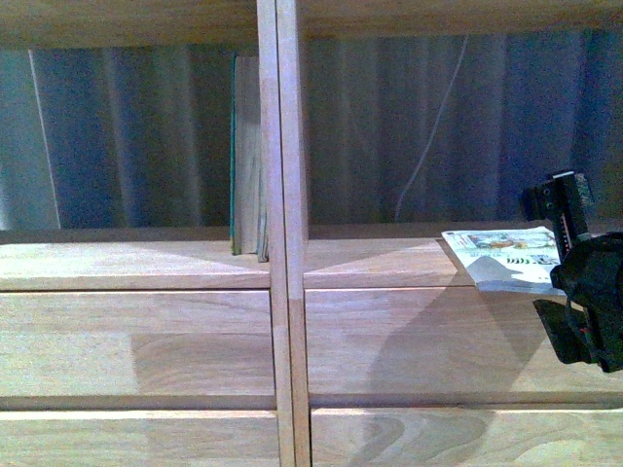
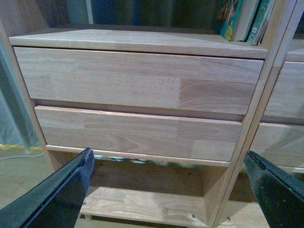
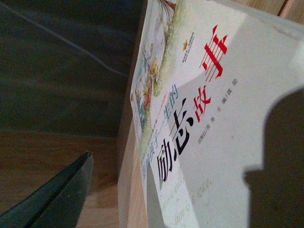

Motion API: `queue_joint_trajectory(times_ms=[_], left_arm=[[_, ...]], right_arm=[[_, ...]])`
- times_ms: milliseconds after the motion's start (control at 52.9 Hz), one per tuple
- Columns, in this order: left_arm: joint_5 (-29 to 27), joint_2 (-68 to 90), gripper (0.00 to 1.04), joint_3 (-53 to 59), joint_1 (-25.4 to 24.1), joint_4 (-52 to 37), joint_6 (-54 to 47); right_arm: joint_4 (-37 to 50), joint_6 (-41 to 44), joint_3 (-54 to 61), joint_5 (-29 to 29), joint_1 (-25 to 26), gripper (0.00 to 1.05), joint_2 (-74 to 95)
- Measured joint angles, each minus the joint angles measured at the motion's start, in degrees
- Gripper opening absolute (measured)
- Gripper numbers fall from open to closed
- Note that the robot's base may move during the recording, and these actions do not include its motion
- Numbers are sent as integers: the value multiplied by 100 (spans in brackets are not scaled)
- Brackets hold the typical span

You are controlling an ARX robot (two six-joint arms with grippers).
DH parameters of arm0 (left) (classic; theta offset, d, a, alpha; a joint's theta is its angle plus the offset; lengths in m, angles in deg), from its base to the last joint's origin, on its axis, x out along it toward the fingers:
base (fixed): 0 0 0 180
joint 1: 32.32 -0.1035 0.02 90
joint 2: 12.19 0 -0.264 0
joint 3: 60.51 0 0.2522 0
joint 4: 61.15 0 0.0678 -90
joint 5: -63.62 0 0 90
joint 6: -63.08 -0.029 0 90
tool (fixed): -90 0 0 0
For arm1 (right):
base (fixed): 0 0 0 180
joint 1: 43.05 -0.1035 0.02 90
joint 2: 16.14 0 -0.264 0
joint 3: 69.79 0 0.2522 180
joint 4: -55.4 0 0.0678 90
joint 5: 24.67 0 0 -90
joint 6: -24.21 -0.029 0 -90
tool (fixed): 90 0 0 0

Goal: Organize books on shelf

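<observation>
The light-wood shelf (image 1: 136, 265) fills the front view, split by its central divider (image 1: 282, 292). A thin teal-edged book (image 1: 247, 161) stands upright in the left compartment, against the divider. A white paperback (image 1: 506, 259) lies flat on the right compartment's board and overhangs the front edge. My right gripper (image 1: 569, 282) is open at that book's near corner. In the right wrist view the white cover with red and black characters (image 3: 213, 123) is very close, and one finger (image 3: 57, 199) shows beside it. My left gripper (image 2: 168, 154) is open and empty before the drawers.
Two plain drawer fronts (image 2: 142, 80) face the left wrist camera, with an open low compartment (image 2: 142, 204) beneath. Colourful upright books (image 2: 242, 19) stand on the board above them. A white cable (image 1: 428, 136) hangs behind the right compartment.
</observation>
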Motion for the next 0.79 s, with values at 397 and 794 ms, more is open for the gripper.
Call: queue_joint_trajectory(times_ms=[397, 794], left_arm=[[0, 0, 98, 0, 0, 0, 0], [0, 0, 98, 0, 0, 0, 0]], right_arm=[[2, 131, -221, 212, 35, 37, 221], [463, -313, 363, -310, 210, 7, -170]])
